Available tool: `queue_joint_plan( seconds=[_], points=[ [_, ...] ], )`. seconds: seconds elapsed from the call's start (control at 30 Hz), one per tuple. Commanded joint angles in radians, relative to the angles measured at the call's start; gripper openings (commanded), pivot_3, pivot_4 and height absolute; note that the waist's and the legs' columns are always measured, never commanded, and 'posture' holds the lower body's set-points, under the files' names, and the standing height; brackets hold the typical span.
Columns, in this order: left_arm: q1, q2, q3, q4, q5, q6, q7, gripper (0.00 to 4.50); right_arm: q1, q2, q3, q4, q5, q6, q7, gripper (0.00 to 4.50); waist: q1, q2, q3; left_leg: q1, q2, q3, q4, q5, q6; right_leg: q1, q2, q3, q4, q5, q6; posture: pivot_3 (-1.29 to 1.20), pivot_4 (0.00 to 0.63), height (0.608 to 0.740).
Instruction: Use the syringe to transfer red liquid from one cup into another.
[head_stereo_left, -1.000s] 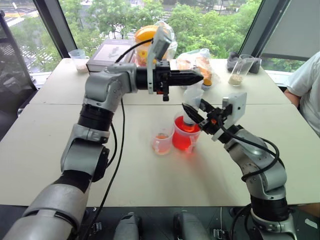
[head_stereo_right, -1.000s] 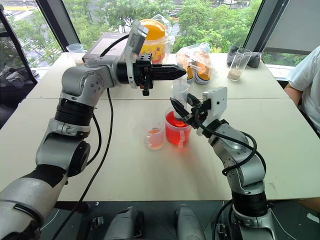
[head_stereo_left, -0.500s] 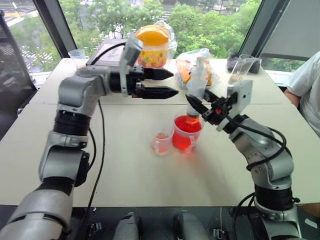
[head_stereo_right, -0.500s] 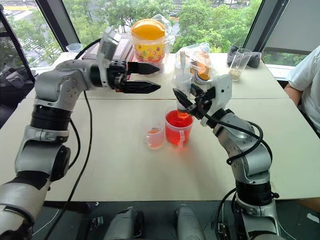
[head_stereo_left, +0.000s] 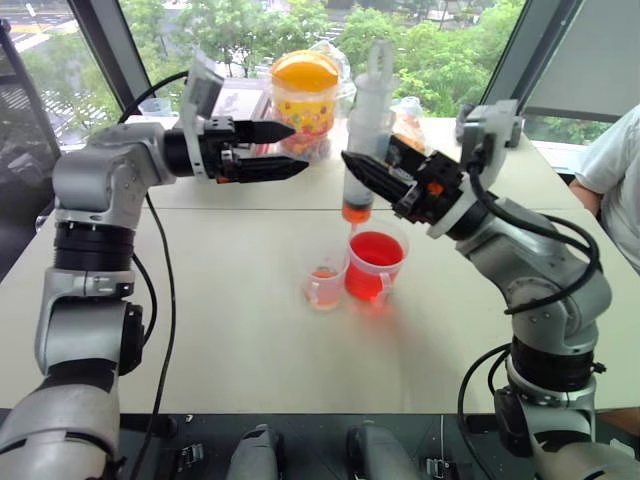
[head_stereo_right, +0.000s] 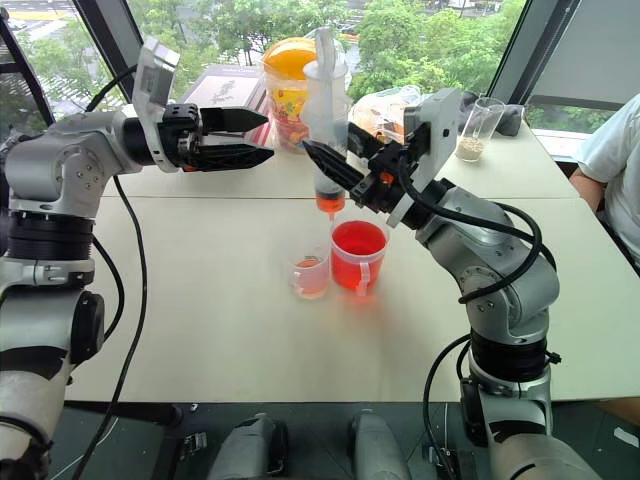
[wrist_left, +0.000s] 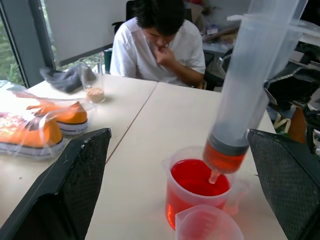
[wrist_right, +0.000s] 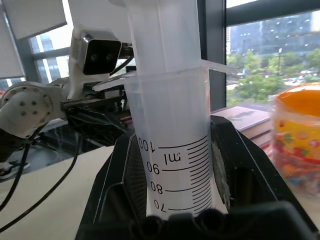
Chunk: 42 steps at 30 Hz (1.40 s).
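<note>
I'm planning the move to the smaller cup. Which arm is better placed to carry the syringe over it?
Probably the right: the right gripper already holds the syringe upright above the red cup, beside the smaller cup. The left gripper is open and apart.

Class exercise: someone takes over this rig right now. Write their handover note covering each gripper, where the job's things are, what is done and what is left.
Right gripper: shut on the large clear plastic syringe, upright, a little red liquid at its base, tip above the wide red-filled handled cup.
Left gripper: open, empty, off to the side.
Smaller clear measuring cup: beside the red cup, faint orange at the bottom.
Done: syringe lifted out.
Left: move over the smaller cup, press the plunger.
</note>
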Motion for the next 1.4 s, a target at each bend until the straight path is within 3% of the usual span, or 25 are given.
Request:
queue_joint_plan(
  seconds=[0.03,0.23,0.5,1.07,1.17,1.4],
  points=[
    [0.005,0.022,0.04,-0.046,-0.023,0.021,0.013,4.47,0.012,0.03,0.044,0.019,-0.012,-0.048,0.018,1.39,-0.001,0.0,0.0,0.0,0.0,0.0,0.0,0.0,0.0,0.0,0.0,0.0,0.0,0.0,0.0,0.0,0.15,0.74],
    [0.021,0.033,0.051,-0.11,-0.06,0.08,0.03,4.47,0.08,0.058,0.144,0.093,-0.122,-0.171,0.057,1.39,-0.002,0.0,0.0,0.0,0.0,0.0,0.0,0.0,0.0,0.0,0.0,0.0,0.0,0.0,0.0,0.0,0.15,0.74],
    [0.002,0.008,0.049,-0.117,-0.081,0.109,0.058,4.47,0.102,0.065,0.164,0.134,-0.177,-0.234,0.077,1.39,-0.002,0.0,0.0,0.0,0.0,0.0,0.0,0.0,0.0,0.0,0.0,0.0,0.001,0.0,0.0,0.0,0.15,0.74],
    [-0.063,-0.091,-0.033,0.009,0.013,-0.034,0.042,4.47,0.114,0.08,0.174,0.114,-0.2,-0.23,0.084,1.39,-0.001,0.0,0.0,0.0,0.0,0.0,0.0,0.0,0.0,0.0,0.0,0.0,0.0,0.0,0.0,0.0,0.15,0.74],
    [-0.059,-0.116,-0.035,0.0,0.007,-0.031,0.032,3.67,0.11,0.082,0.172,0.112,-0.201,-0.224,0.085,1.39,-0.001,0.0,0.0,0.0,0.0,0.0,0.0,0.0,0.0,0.0,0.0,0.0,0.0,0.0,0.0,0.0,0.15,0.74],
    [-0.055,-0.137,-0.039,-0.025,-0.003,-0.009,0.005,0.23,0.104,0.088,0.173,0.109,-0.202,-0.211,0.086,1.39,-0.004,0.0,0.0,0.0,0.0,0.0,0.0,0.0,0.0,0.0,0.0,0.0,0.001,0.0,0.0,0.0,0.15,0.74]
  ],
)
